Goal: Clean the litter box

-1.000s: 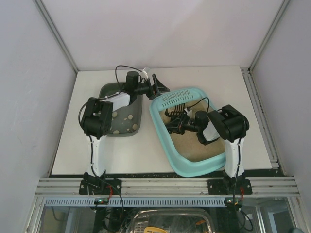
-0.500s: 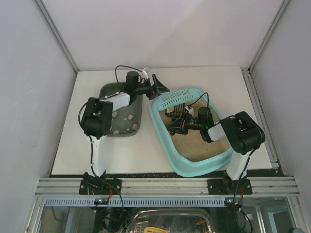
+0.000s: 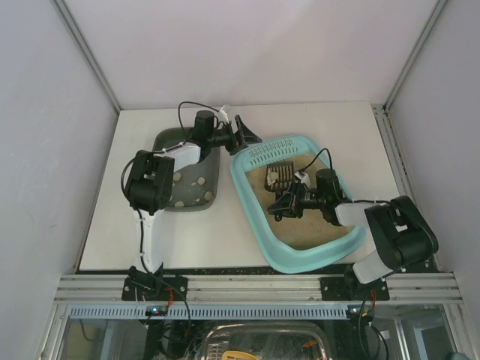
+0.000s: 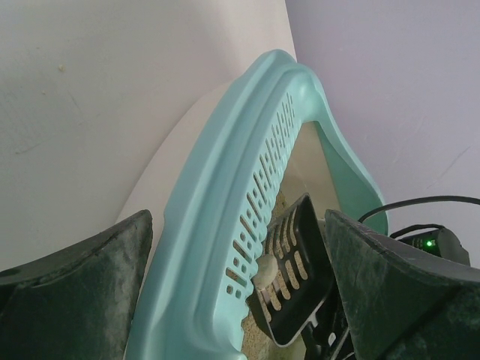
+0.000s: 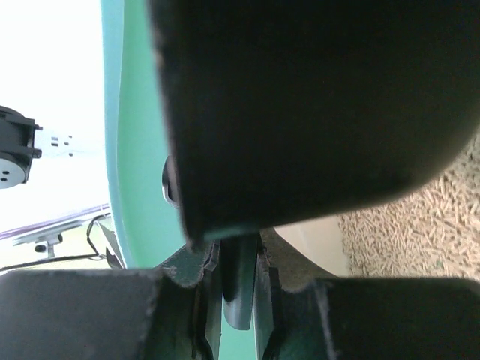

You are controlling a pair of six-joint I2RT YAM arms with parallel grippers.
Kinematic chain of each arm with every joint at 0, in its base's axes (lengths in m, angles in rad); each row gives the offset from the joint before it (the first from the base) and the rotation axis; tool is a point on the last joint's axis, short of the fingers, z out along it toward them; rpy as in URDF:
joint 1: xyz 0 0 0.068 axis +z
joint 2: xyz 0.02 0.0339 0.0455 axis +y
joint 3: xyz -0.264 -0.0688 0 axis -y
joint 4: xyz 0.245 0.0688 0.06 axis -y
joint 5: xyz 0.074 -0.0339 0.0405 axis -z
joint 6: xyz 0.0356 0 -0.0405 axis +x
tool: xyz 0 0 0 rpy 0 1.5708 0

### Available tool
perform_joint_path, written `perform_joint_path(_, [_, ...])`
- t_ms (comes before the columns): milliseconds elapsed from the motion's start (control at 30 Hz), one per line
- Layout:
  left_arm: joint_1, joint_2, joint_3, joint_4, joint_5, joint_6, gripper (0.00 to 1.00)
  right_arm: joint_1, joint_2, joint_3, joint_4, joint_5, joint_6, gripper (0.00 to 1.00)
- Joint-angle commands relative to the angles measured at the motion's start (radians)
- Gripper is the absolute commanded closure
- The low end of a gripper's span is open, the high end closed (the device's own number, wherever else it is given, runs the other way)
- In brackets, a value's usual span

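1. A white table [image 3: 150, 240] stands between plain grey walls, with a metal frame along the lower edge of the overhead view.
2. The litter box [image 3: 251, 201] lies right of centre on the table, turned at an angle. Its slotted grille [image 3: 274, 152] is at the upper end and tan litter [image 3: 319, 229] covers the floor.
3. A smaller dark tray [image 3: 210, 169] sits just beside it, to the left of centre, with a few pale lumps [image 3: 199, 182] inside.
4. The left gripper [image 3: 246, 135] hangs above the gap between the dark tray and the upper left corner of the litter box. Its jaws are spread wide and hold nothing.
5. In the left wrist view, the two dusty fingers [image 4: 82, 292] frame the grille end of the box from either lower corner.
6. The right gripper [image 3: 283, 206] is inside the litter box, low over the litter near the middle. Its jaws are clamped on the handle of a black slotted scoop [image 3: 279, 175].
7. The scoop head lies toward the grille, and in the left wrist view a pale lump [image 4: 262, 268] rests on it.
8. The right wrist view shows the closed fingers [image 5: 90, 315] pinching the thin dark handle [image 5: 240, 292]. The turquoise wall is to the left and litter to the right.
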Motion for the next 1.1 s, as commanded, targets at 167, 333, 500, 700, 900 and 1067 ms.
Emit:
perform_joint_path(167, [0.011, -0.097, -0.013, -0.061, 0.025, 0.085, 0.0, -0.03, -0.2, -0.057, -0.208, -0.019, -0.154, 1.0])
perform_joint_path(333, [0.04, -0.169, -0.041, -0.198, 0.034, 0.197, 0.0, -0.04, -0.386, -0.116, -0.232, 0.022, -0.16, 1.0])
perform_joint_path(500, [0.067, -0.252, -0.062, -0.333, 0.049, 0.32, 0.0, -0.055, -0.607, -0.194, -0.204, 0.101, -0.225, 1.0])
perform_joint_path(700, [0.082, -0.352, -0.122, -0.435, 0.04, 0.409, 0.0, -0.092, -0.757, -0.204, -0.312, 0.127, -0.386, 1.0])
perform_joint_path(900, [0.083, -0.427, -0.198, -0.455, 0.021, 0.438, 0.0, -0.112, -0.717, -0.178, -0.269, 0.082, -0.361, 1.0])
perform_joint_path(1067, [0.082, -0.472, -0.239, -0.471, 0.005, 0.466, 0.0, -0.16, -0.675, -0.146, -0.26, 0.006, -0.306, 1.0])
